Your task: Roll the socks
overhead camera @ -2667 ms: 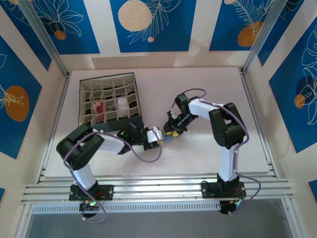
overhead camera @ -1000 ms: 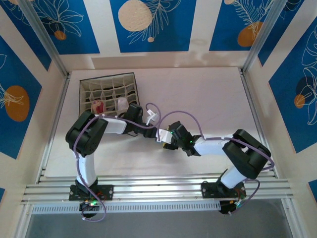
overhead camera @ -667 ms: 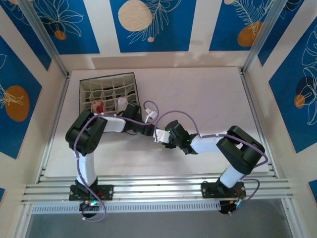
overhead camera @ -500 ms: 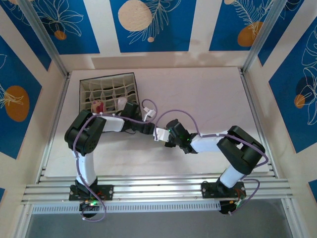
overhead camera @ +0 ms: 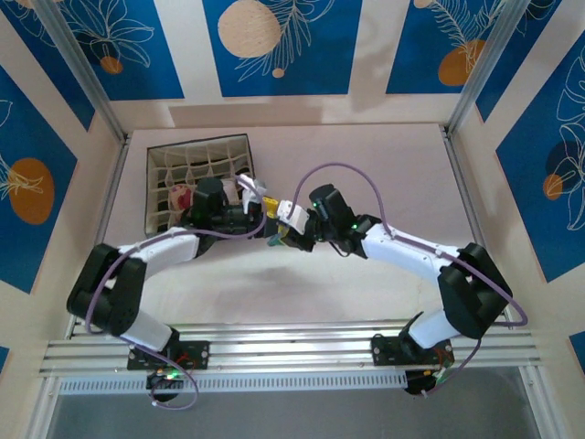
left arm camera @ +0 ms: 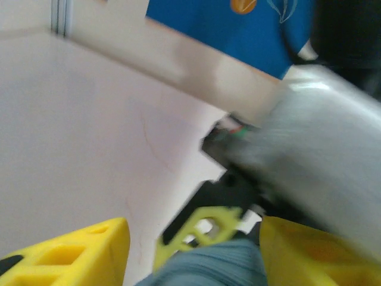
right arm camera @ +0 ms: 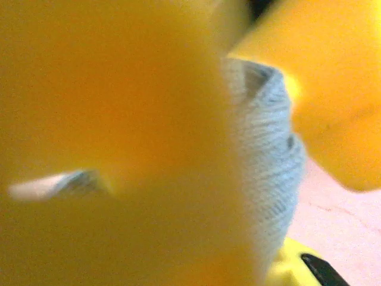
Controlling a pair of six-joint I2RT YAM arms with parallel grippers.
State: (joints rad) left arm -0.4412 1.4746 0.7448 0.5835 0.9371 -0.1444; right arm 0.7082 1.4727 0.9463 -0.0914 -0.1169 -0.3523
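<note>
The rolled grey-blue sock (left arm camera: 208, 265) hangs between my two grippers, just right of the organizer box (overhead camera: 163, 165). My right gripper (right arm camera: 262, 119) is shut on the sock (right arm camera: 271, 167), its yellow fingers blurred and very close to the camera. In the top view the right gripper (overhead camera: 283, 236) meets my left gripper (overhead camera: 260, 218), and a green bit of the sock (overhead camera: 272, 242) shows below them. The left gripper (left arm camera: 193, 256) is open: its yellow fingers (left arm camera: 77, 253) stand wide on either side of the sock, with a gap on the left. A peach sock (overhead camera: 181, 197) sits in a box cell.
The box is divided into many small cells and lies at the table's back left, partly under my left forearm (overhead camera: 164, 245). The right arm's purple cable (overhead camera: 343, 167) loops above the grippers. Bare table (overhead camera: 384, 165) stretches to the right and toward the front.
Both grippers moved up and back toward the box with the sock. The left arm's elbow swung down to the left and its gripper opened. The right gripper closed on the sock.
</note>
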